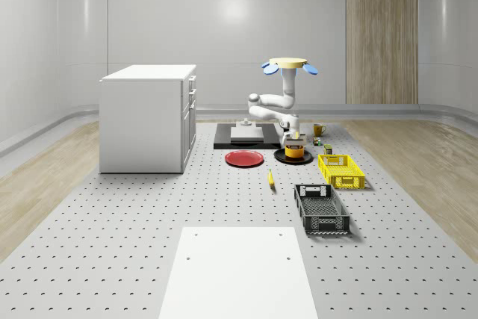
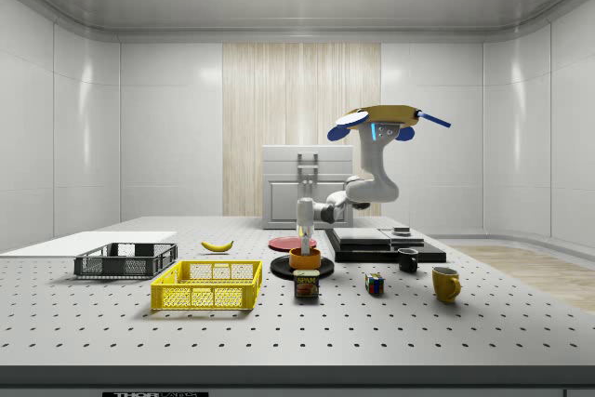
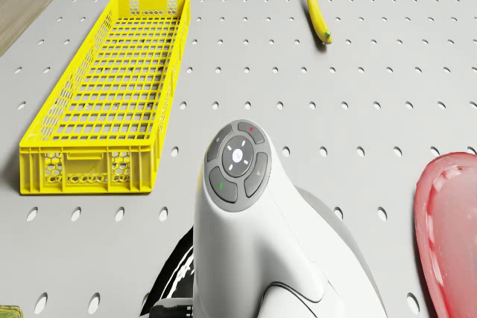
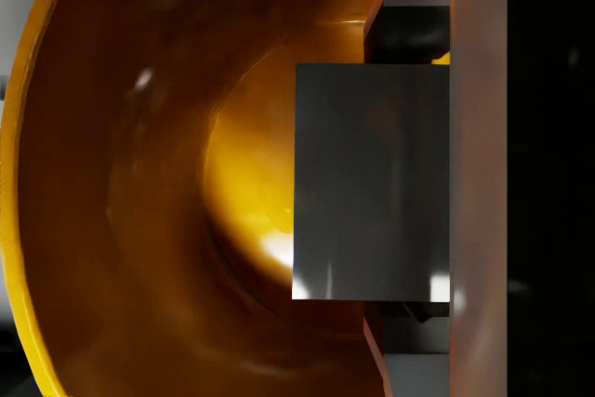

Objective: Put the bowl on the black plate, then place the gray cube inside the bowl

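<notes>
An orange bowl [image 1: 294, 152] sits on the black plate [image 1: 293, 159], between the red plate and the yellow crate. My gripper [image 1: 293, 140] points straight down onto the bowl [image 2: 305, 258] and is shut on its rim. In the wrist view one grey finger [image 4: 372, 183] lies inside the bowl [image 4: 139, 230], pressed against its wall. The drone [image 2: 386, 118] hovers above the black slab behind the plate, with the arm reaching down and forward. A small grey block [image 1: 244, 122] rests on the pale slab at the back.
A red plate [image 1: 244, 158], a banana [image 1: 270, 178], a yellow crate [image 1: 341, 170] and a black crate [image 1: 321, 209] lie around the plate. A can [image 2: 306, 286], a colour cube [image 2: 374, 284] and two mugs [image 2: 446, 284] stand nearby. A white cabinet [image 1: 147, 117] stands at the whole-scene view's left.
</notes>
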